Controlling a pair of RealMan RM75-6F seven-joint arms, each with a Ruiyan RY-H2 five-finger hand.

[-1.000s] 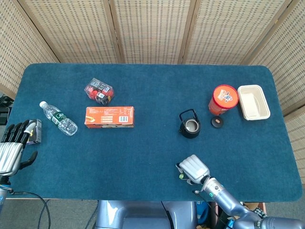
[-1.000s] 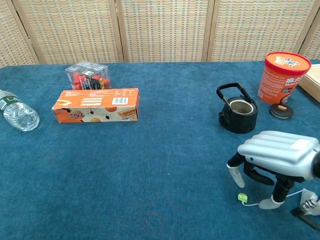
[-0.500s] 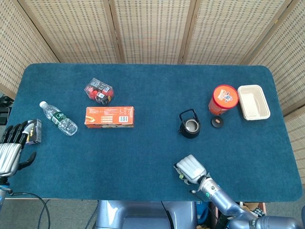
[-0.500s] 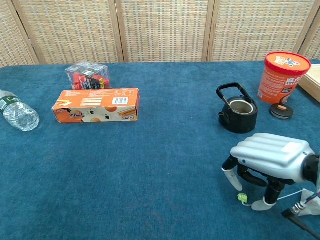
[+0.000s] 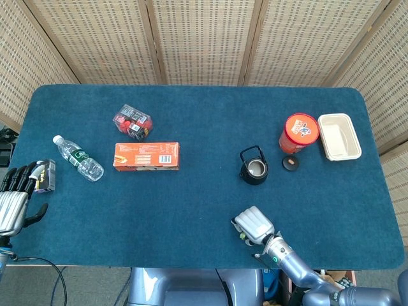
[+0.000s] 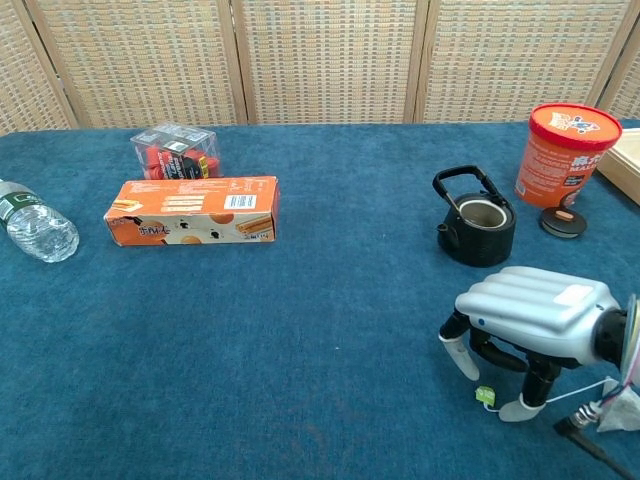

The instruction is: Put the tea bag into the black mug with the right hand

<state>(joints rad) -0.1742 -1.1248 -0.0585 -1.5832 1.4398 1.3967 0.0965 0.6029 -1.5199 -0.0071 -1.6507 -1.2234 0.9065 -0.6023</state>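
The black mug (image 5: 254, 167) (image 6: 477, 228) stands open-topped on the blue table, its handle raised. The tea bag's green tag (image 6: 485, 396) (image 5: 242, 236) lies on the cloth near the front edge, and its string runs right to the pale bag (image 6: 620, 410). My right hand (image 6: 530, 320) (image 5: 254, 225) arches over the tag, fingertips (image 6: 460, 355) down on the cloth on either side of it, and I see nothing pinched. My left hand (image 5: 16, 197) hangs off the table's left edge with its fingers spread and empty.
A black lid (image 6: 563, 222), an orange-red canister (image 6: 564, 155) and a white tray (image 5: 339, 136) stand right of the mug. An orange box (image 6: 193, 210), a red pack (image 6: 175, 150), a water bottle (image 5: 78, 157) and a small box (image 5: 43, 175) occupy the left.
My right hand has slid a little left and toward the front edge, staying over the green tag. The left hand has drawn back slightly.
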